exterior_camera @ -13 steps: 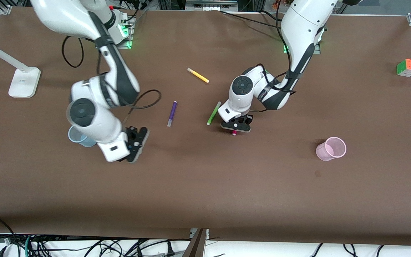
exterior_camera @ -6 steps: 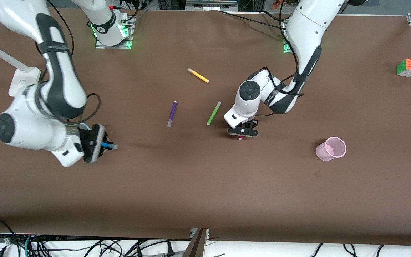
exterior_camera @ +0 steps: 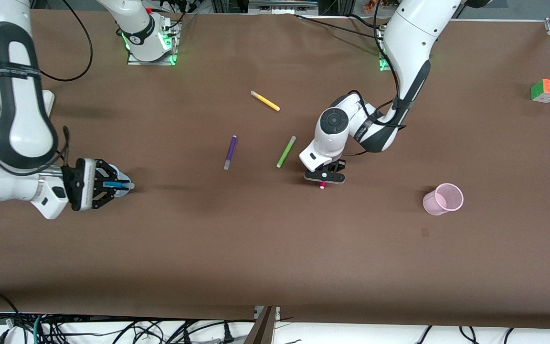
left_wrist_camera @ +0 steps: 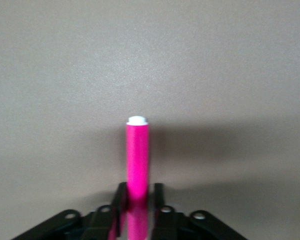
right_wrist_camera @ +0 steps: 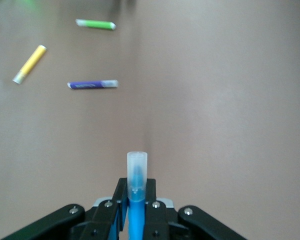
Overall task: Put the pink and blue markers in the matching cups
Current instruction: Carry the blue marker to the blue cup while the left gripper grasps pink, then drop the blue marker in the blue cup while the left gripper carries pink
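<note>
My right gripper (exterior_camera: 112,184) is turned sideways at the right arm's end of the table, fingers clamped on the bright sky-blue felt-tip marker (exterior_camera: 115,184) with its pale translucent cap pointing out past the fingertips; right wrist view shows the same grip, cap (right_wrist_camera: 137,170) sticking out ahead of my gripper (right_wrist_camera: 136,200). It sits over the pale blue translucent plastic cup (exterior_camera: 123,185), only a sliver of rim showing past the fingers, so I can't tell if the marker tip is inside the rim. My left gripper (exterior_camera: 323,177) points straight down over the brown table (exterior_camera: 275,248) mid-span, fingers still slightly open around the magenta-pink felt-tip marker (exterior_camera: 322,185), whose end pokes out below the fingers; left wrist view confirms the pink barrel (left_wrist_camera: 138,160) between the pads (left_wrist_camera: 121,200), pale end away from the gripper (left_wrist_camera: 138,202). Can't tell if the marker touches the table. Pale pink translucent plastic cup (exterior_camera: 442,199) stands well apart from it, toward the left arm's end and a bit nearer the front camera. Lime-green pen (exterior_camera: 286,151) lies just beside my left gripper, toward the right arm's end; dark purple pen (exterior_camera: 229,152) lies further that way, yellow pen (exterior_camera: 265,101) farther from the camera than both. Multicoloured puzzle cube (exterior_camera: 545,90) sits near the table edge at the left arm's end.
</note>
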{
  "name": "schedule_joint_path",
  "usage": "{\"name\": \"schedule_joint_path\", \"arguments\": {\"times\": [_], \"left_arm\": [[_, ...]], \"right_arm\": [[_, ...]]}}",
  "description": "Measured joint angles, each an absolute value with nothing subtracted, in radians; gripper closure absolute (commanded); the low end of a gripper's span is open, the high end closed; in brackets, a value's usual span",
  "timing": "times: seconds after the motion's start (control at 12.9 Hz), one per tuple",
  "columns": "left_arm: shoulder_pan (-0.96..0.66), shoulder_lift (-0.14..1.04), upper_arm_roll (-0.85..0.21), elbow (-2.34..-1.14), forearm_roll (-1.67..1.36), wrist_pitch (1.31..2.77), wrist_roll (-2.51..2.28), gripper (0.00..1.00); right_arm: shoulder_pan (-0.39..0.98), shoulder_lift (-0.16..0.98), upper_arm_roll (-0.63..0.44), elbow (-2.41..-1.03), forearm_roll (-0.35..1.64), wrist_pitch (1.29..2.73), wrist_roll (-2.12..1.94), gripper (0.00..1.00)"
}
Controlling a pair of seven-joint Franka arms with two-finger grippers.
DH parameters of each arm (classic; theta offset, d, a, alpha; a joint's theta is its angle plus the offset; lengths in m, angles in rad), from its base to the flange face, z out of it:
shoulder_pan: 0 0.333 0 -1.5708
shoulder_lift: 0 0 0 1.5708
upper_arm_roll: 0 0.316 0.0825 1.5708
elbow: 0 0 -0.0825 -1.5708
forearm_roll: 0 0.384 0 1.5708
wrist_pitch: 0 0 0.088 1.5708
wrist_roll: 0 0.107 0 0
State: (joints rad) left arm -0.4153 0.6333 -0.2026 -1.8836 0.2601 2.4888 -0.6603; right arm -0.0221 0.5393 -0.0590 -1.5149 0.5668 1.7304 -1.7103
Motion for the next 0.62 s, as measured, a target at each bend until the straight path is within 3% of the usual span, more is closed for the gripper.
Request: {"name": "schedule_joint_path", "arguments": {"times": [0.39,0.62], "left_arm": [[-0.384,0.619,-0.201,-1.87,0.26,2.47,-0.653,1.0],[-0.243,0.537,-0.261,-1.793,0.182,2.255,-0.578,1.0]], "right_arm": [[-0.097,0.539,-0.059,-1.565,0.621,1.665,-1.865,0.97],[-0.142,0.54,-0.059,-1.61,0.666,1.653,-1.949,0.97]]}}
